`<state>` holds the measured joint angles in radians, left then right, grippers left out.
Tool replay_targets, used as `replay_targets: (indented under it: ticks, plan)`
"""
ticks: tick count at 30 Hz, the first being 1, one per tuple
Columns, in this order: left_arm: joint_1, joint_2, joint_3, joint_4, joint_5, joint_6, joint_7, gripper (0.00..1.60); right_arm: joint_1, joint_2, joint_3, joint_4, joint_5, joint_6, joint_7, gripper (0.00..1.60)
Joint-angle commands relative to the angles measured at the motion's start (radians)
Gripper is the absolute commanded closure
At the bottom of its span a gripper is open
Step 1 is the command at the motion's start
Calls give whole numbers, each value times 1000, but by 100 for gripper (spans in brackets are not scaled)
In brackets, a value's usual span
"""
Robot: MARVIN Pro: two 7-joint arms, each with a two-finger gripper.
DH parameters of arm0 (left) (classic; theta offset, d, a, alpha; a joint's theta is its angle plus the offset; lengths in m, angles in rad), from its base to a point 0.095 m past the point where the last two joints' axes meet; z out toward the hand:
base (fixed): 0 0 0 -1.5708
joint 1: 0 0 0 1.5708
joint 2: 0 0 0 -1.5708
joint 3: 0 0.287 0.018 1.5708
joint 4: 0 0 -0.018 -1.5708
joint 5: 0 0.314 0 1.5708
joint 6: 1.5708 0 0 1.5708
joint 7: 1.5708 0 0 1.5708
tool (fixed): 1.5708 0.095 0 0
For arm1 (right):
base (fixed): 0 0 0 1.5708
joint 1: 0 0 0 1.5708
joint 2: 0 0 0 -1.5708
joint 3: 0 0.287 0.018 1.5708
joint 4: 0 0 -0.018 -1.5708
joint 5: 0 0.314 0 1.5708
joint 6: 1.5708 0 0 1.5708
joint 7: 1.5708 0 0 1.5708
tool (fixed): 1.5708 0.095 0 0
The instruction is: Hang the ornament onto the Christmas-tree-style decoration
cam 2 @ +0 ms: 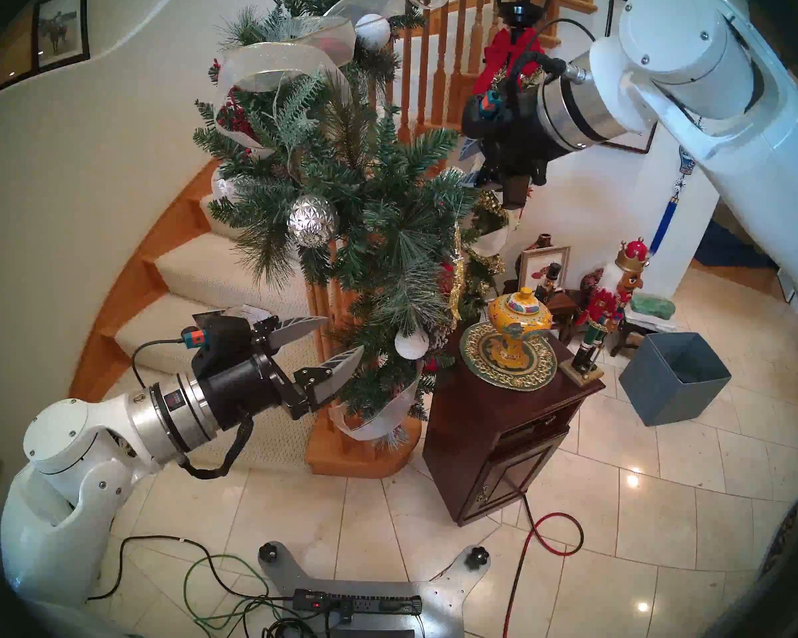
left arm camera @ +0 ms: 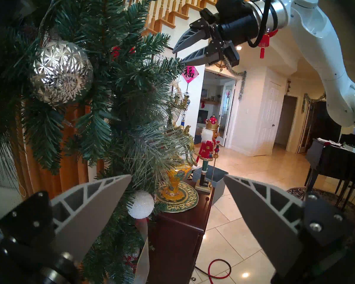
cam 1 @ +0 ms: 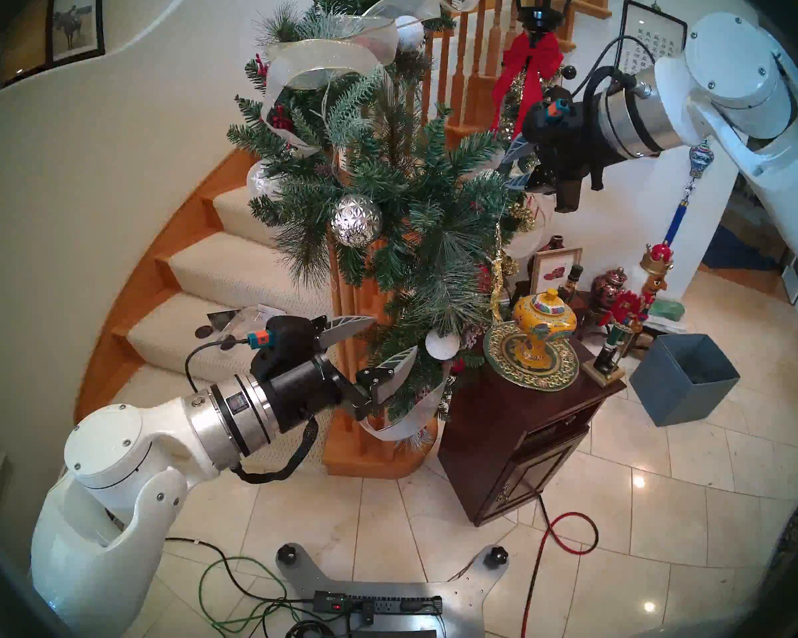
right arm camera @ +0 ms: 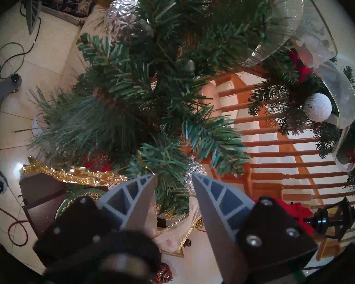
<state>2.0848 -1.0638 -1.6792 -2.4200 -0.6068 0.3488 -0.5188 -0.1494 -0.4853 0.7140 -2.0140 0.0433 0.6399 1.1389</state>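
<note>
1. The right gripper (left arm camera: 179,56) has its fingers (right arm camera: 205,199) parted and empty at a garland (cam 1: 388,199) branch tip.
2. The left gripper (cam 1: 378,342) has its fingers spread, holding nothing.
3. The reindeer ornament (cam 1: 497,273) dangles by its thread off the garland's right side.
4. The risk is a finger snagging needles and shaking the ornament off.
5. The grey box (cam 1: 682,384) on the floor looks empty.

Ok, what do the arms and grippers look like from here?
Both arms have glossy white shells ending in a silver metal ring and a black wrist body with a teal-and-orange plug and a looping black cable. The left gripper and right gripper each carry two grey, leaf-shaped fingers with ribbed cutouts on black brackets.
</note>
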Motion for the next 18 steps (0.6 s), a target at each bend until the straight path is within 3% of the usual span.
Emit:
replay_targets:
  ticks: [1, 18]
  plan:
    - [-1, 0, -1, -6, 0, -2, 0, 0, 13, 3, 16, 5, 7, 0, 1, 67]
    - [-1, -1, -1, -6, 0, -2, 0, 0, 12, 28, 23, -4, 36, -6, 4, 58]
